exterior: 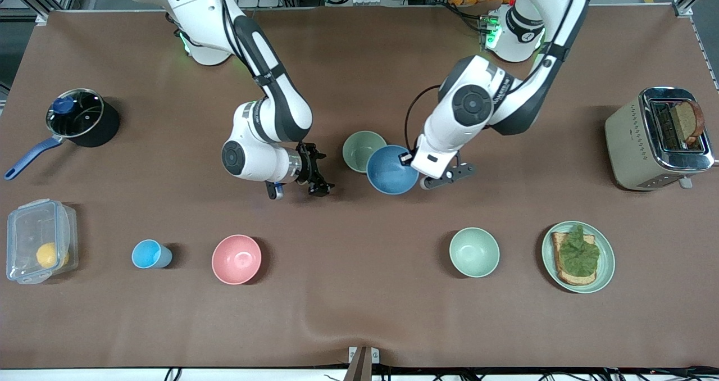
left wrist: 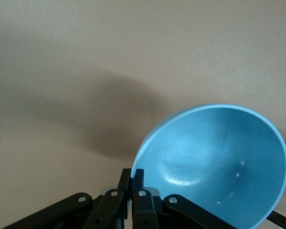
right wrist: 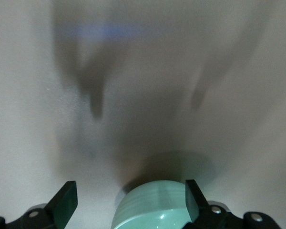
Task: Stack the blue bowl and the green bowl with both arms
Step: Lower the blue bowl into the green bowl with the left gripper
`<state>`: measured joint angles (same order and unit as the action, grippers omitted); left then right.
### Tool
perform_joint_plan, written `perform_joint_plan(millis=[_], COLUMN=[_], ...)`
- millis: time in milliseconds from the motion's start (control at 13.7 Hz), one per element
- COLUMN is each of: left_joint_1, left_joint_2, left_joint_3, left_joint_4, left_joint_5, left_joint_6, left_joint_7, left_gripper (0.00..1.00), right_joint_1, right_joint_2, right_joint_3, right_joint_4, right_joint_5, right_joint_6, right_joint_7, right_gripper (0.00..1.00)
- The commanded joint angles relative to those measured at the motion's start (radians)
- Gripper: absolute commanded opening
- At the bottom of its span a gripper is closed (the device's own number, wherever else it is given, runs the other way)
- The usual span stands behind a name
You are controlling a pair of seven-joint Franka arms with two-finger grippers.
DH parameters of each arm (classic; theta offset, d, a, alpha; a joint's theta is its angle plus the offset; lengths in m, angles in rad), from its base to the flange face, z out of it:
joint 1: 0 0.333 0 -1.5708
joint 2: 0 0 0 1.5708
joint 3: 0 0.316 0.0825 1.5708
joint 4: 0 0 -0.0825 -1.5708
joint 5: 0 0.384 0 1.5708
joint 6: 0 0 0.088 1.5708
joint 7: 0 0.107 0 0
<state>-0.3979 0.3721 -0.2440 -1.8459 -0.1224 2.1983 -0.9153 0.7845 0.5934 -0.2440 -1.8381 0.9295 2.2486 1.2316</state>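
My left gripper (exterior: 409, 159) is shut on the rim of the blue bowl (exterior: 389, 171) and holds it tilted, well above the table. In the front view it overlaps the edge of the sage-green bowl (exterior: 361, 149), which stands upright on the table at mid-table. In the left wrist view the left gripper (left wrist: 132, 174) pinches the blue bowl's (left wrist: 214, 162) rim. My right gripper (exterior: 320, 172) is open and empty, low beside the green bowl, toward the right arm's end. In the right wrist view the green bowl (right wrist: 157, 207) shows between the open right gripper (right wrist: 128, 200).
A mintier green bowl (exterior: 474, 252), a green plate with toast (exterior: 578, 256), a pink bowl (exterior: 236, 259), a light-blue cup (exterior: 148, 254) and a clear box (exterior: 37, 240) stand nearer the front camera. A pot (exterior: 78, 117) and a toaster (exterior: 657, 138) stand at the table's ends.
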Motion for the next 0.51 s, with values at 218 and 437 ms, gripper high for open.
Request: perform_joint_plan(millis=[218, 437], left_joint_1=[-0.062, -0.088], left_joint_2=[-0.005, -0.005], left_joint_3=[0.005, 0.0], left_joint_4=[-0.062, -0.076], left_joint_5=[0.026, 0.023], left_joint_6=[0.061, 0.064], left_joint_7=[-0.148, -0.184], left_gripper=[0.0, 0.0], right_joint_1=[0.025, 0.035], right_joint_2=[0.002, 0.002], right_joint_3=[0.003, 0.003], right_joint_4=[-0.041, -0.041], right_joint_5=[0.04, 0.04], right_joint_6=[0.026, 0.026], right_joint_7=[-0.04, -0.04], right_gripper=[1.0, 1.0])
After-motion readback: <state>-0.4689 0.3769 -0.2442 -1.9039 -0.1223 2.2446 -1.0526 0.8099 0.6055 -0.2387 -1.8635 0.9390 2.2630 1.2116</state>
